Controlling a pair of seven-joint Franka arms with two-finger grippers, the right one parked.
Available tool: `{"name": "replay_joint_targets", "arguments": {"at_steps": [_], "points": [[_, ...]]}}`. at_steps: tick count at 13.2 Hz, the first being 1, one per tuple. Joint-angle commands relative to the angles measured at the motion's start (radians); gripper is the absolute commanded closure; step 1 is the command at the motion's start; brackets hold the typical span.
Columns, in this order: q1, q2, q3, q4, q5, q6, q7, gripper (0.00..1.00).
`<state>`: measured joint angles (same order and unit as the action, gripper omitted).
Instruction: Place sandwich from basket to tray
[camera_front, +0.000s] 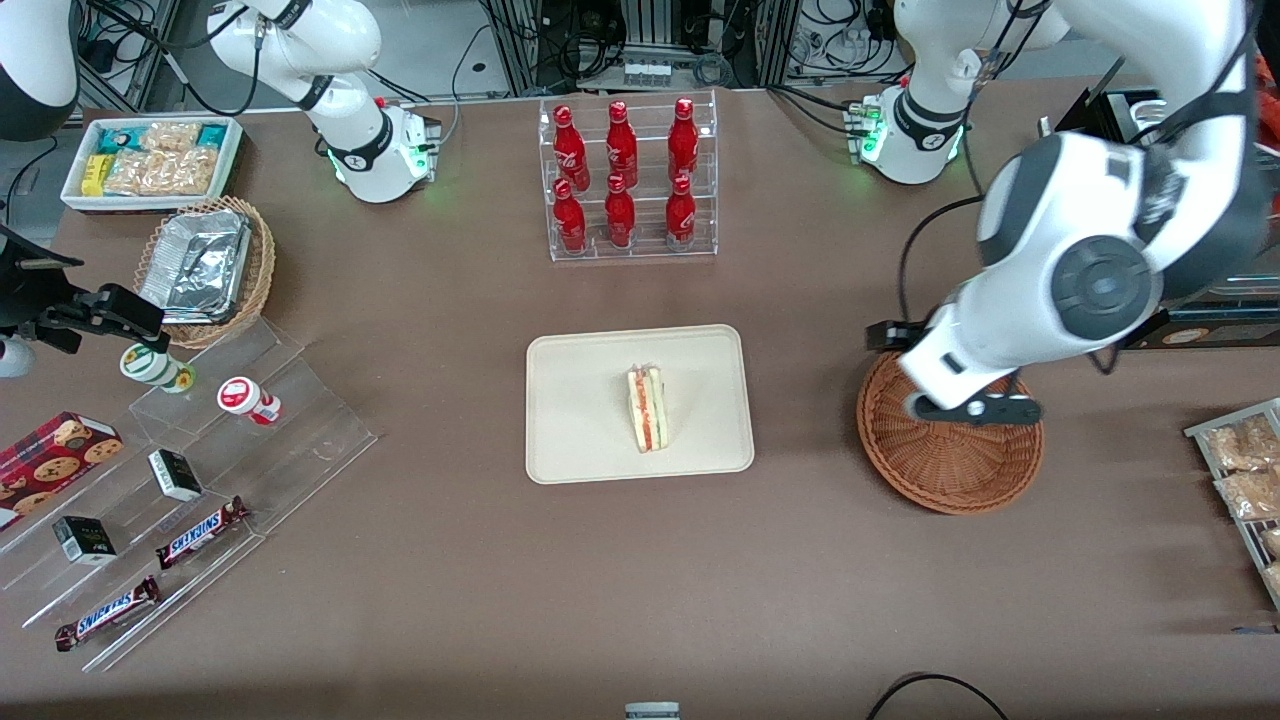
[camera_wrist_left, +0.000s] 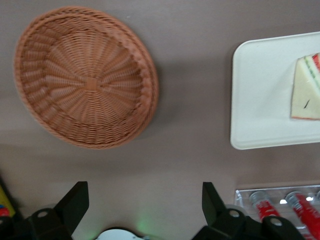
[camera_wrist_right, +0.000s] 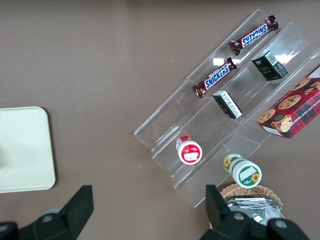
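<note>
The sandwich, a pale bread wedge with red and green layers at its cut edge, lies on the cream tray at mid-table. The reddish-brown wicker basket stands beside the tray toward the working arm's end and has nothing in it. My left gripper hangs above the basket's rim on the side farther from the front camera. It is open, with only bare table showing between its fingers.
A clear rack of red bottles stands farther from the front camera than the tray. Toward the parked arm's end are tiered clear shelves with snacks, a tan basket of foil containers and a white snack bin. Packets lie at the working arm's end.
</note>
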<state>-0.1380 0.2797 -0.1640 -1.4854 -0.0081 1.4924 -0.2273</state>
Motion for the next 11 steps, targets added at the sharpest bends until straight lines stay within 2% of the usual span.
{"name": "replay_joint_targets", "arguments": {"at_steps": [1, 5, 8, 11], "points": [[0.063, -0.105, -0.009, -0.102, 0.005, 0.000, 0.065, 0.00], [0.153, -0.203, -0.012, -0.176, -0.009, -0.004, 0.078, 0.00], [0.204, -0.244, -0.017, -0.174, -0.010, -0.064, 0.161, 0.00], [0.209, -0.269, -0.006, -0.162, -0.007, -0.107, 0.161, 0.00]]}}
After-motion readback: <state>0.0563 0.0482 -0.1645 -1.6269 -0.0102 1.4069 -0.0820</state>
